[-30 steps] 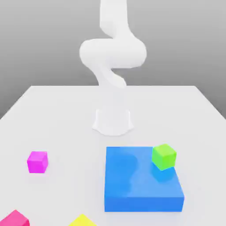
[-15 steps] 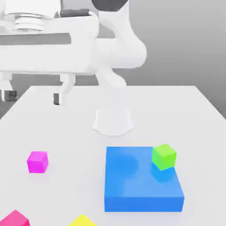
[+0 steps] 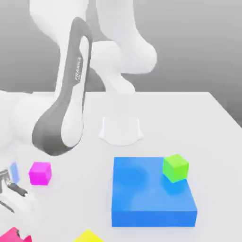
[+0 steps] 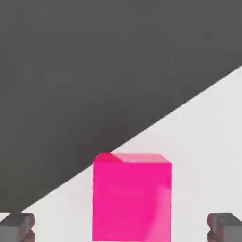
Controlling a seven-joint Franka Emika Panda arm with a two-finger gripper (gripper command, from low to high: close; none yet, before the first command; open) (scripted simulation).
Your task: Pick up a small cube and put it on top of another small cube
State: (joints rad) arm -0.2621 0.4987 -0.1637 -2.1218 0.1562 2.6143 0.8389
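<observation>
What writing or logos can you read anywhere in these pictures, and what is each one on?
"FRANKA": printed lengthwise on the dark grey panel of the robot arm in the exterior view; smaller lettering after it is too blurred to read.
No writing on the pinkish-red cube, magenta cube, green cube, yellow cube, blue block or table.

White table [image 3: 189, 113] carrying the arm's round white base [image 3: 121, 130], flat blue block [image 3: 151, 194] lying toward the exterior view's right, magenta cube [image 3: 40, 173] sitting at left, pinkish-red small cube [image 4: 131, 198] and yellow cube [image 3: 89, 236] resting along the near edge.
</observation>
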